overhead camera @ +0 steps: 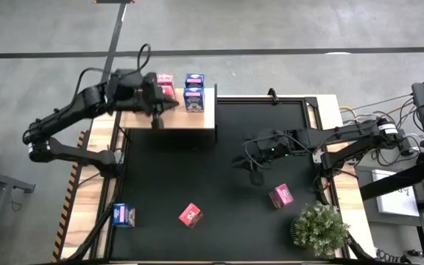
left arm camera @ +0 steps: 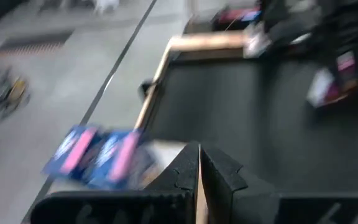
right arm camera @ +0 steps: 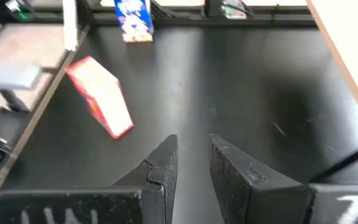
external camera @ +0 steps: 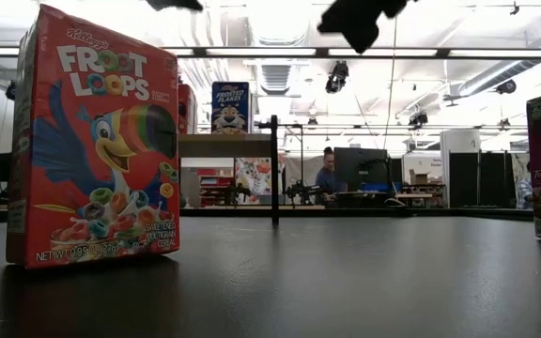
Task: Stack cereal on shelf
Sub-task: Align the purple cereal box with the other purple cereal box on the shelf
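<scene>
Black matting (overhead camera: 197, 169) covered the tabletop, with pale wood planks exposed along both sides. At the far left corner stood the pale wooden shelf (overhead camera: 197, 121), on which two blue Frosted Flakes boxes (overhead camera: 194, 92) and two red cereal boxes (overhead camera: 165, 85) were stood side by side. The left gripper (overhead camera: 157, 103) was held over the shelf, just beside the red boxes; in the left wrist view its fingers (left arm camera: 191, 174) were pressed together with nothing between them. The right gripper (overhead camera: 252, 163) was held above the middle of the mat, its fingers (right arm camera: 163, 165) parted by a narrow gap and empty.

Three boxes remained on the mat near the front edge: a blue box (overhead camera: 124, 215) at the left, a red Froot Loops box (overhead camera: 190, 215) near the centre, and a pink box (overhead camera: 280, 196) towards the right. A potted plant (overhead camera: 319, 228) was placed at the front right corner. A seated person (external camera: 328, 174) was visible in the room beyond.
</scene>
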{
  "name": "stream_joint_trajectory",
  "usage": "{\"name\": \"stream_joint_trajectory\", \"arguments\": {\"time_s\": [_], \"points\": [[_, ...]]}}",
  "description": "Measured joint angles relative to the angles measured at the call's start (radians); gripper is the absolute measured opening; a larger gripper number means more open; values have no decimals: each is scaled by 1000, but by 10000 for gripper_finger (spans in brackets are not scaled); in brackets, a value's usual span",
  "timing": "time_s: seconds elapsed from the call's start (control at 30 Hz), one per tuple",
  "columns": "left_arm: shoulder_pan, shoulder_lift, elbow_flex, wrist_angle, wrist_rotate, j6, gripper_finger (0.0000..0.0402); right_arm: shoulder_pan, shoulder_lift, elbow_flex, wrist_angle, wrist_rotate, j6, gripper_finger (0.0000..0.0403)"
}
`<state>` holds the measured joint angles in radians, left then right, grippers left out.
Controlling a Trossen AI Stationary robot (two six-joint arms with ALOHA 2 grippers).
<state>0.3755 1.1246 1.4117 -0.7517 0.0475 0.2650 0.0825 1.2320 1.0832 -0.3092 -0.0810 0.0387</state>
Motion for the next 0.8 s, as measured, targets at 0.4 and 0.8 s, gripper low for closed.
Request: {"name": "stream_joint_trajectory", "arguments": {"time_s": [0.4,0.8], "points": [[-370,-178,-381,478,-12,-100,0,97,0,74,-33,4,216,77],[-442,-210,-464,597,-15,-118,0,218,27,112,-377,-9,695,77]]}}
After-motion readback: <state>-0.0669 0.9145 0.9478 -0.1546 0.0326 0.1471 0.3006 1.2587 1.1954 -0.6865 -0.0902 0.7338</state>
